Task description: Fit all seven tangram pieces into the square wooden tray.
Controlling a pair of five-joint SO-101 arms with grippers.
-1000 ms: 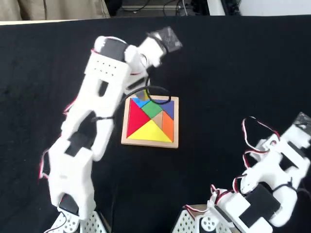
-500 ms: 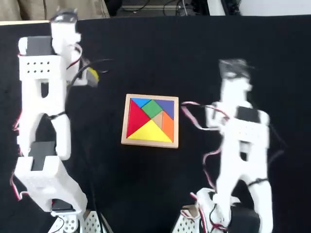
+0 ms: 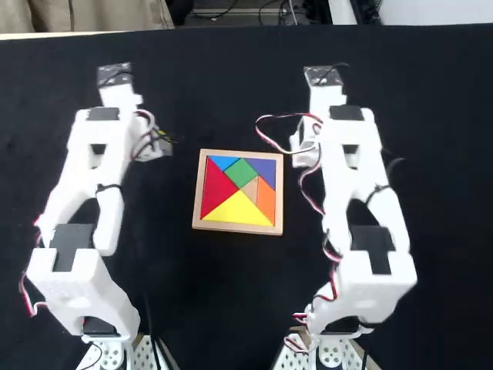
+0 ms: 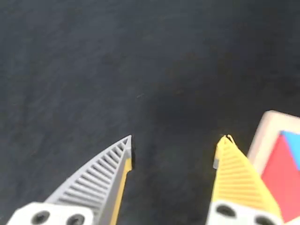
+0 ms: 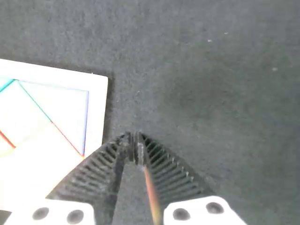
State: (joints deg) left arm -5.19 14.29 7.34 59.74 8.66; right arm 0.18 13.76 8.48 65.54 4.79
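Observation:
The square wooden tray [image 3: 199, 223] lies mid-table, filled edge to edge with coloured tangram pieces: a red triangle [image 3: 213, 189], a yellow triangle [image 3: 238, 210], a green square [image 3: 242, 172], an orange piece [image 3: 266, 197] and several others. My left gripper [image 3: 159, 145] hovers over bare cloth just left of the tray's far left corner; it is open and empty [image 4: 176, 145], with the tray corner [image 4: 265, 129] beside its yellow finger [image 4: 229, 159]. My right gripper [image 3: 299, 145] sits just right of the tray's far right corner, shut on nothing [image 5: 134, 139], with the tray's rim [image 5: 99, 112] beside it.
Black cloth covers the table [image 3: 431, 92]. Both white arms stretch from their bases at the near edge along either side of the tray. Loose servo cables [image 3: 277, 123] hang near the right arm's wrist. A room floor with wires lies beyond the far edge.
The left arm swung off the tray's far edge out to the left, then settled beside the tray. The right arm unfolded from the near right corner and stretched out along the tray's right side.

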